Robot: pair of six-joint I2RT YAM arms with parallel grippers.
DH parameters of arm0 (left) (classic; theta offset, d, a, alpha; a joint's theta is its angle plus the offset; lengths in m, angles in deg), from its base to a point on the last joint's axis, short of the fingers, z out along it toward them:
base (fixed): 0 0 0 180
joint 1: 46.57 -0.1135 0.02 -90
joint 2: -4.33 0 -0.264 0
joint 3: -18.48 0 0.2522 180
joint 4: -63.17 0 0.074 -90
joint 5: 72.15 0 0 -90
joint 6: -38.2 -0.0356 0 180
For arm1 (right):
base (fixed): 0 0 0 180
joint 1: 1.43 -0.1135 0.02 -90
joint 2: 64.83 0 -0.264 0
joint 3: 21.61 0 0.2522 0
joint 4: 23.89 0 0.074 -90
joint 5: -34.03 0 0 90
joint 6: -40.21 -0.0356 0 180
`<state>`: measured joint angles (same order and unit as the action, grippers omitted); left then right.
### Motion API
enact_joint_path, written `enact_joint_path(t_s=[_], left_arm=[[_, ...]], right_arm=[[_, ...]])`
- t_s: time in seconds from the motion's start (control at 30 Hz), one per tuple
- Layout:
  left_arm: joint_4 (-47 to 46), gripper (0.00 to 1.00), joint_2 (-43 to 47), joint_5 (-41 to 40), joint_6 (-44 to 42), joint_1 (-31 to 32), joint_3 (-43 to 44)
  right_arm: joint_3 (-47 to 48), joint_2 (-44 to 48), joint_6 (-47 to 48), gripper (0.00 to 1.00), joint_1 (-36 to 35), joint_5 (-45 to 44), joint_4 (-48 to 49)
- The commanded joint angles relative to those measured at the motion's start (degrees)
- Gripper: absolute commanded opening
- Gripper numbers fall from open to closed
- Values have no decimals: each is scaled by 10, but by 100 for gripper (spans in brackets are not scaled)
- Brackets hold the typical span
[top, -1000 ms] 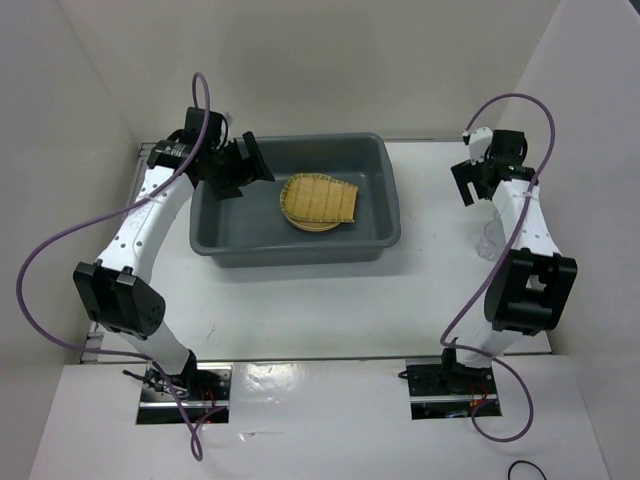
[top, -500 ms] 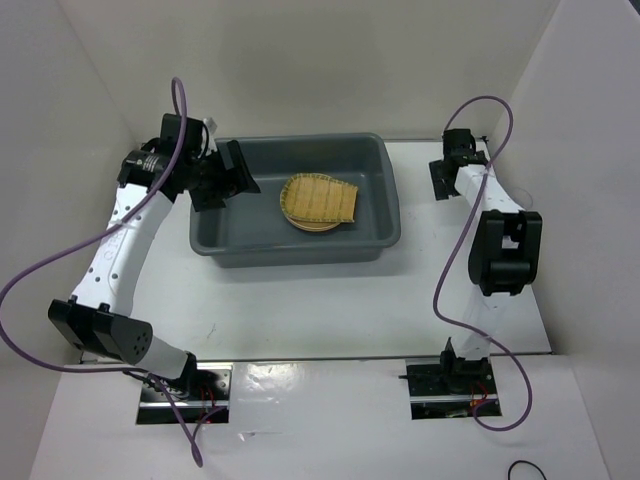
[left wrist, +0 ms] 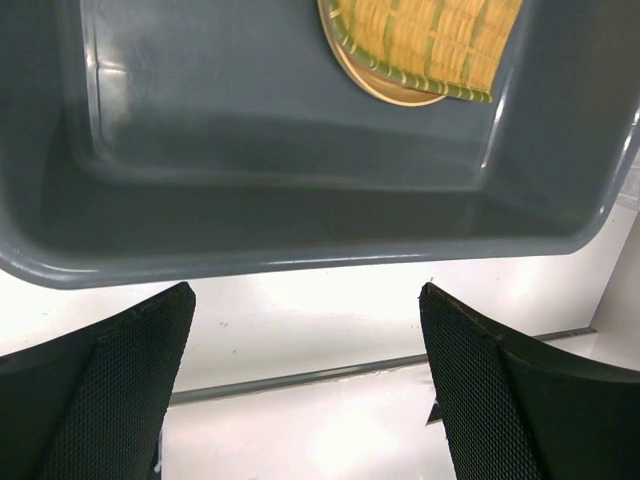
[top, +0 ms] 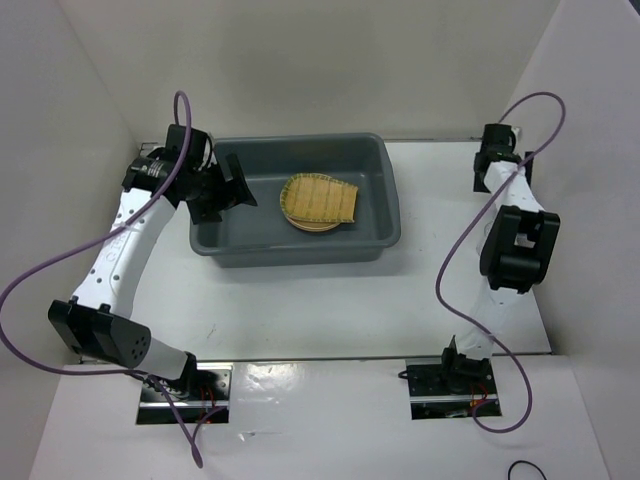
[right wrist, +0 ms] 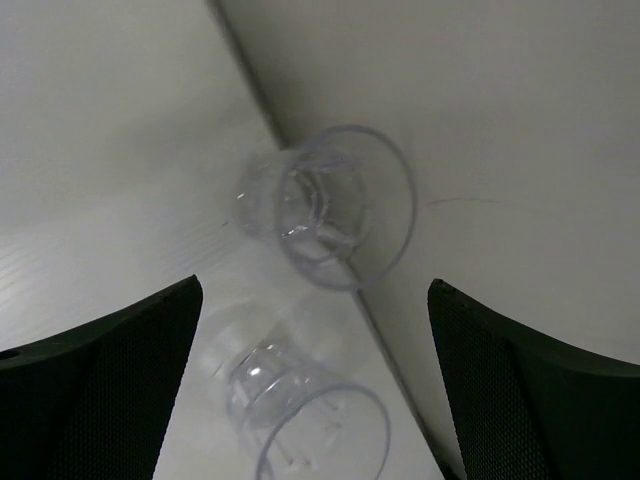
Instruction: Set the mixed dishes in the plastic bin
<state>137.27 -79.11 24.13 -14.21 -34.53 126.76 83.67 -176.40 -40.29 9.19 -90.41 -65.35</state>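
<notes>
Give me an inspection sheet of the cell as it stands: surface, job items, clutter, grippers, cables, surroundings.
Surface: white table, no spills seen.
Job's things: grey bin on the table. A bamboo tray lies inside it on a tan plate. Second plate not seen. Two clear cups are outside the bin, by the right wall.
Clutter: nothing seen.
Grippers: left gripper open, empty, at the bin's left end. Right gripper open, empty, above the cups.
Cables: purple cables loop off both arms, outside the bin. A black cable lies at the near edge.
Surroundings: white enclosure walls.
</notes>
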Motion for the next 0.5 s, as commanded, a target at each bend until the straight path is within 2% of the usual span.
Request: enact_joint_path(t_s=[0.0, 0.43, 0.47], left_arm=[[-10, 99, 24, -6, 17, -3, -6], [-5, 99, 29, -11, 22, -3, 0], [-5, 99, 29, -11, 22, -3, 0]], right_arm=[[40, -33, -24, 98, 52, 18, 7], [83, -94, -42, 98, 78, 149, -7], [88, -99, -42, 95, 78, 155, -7]])
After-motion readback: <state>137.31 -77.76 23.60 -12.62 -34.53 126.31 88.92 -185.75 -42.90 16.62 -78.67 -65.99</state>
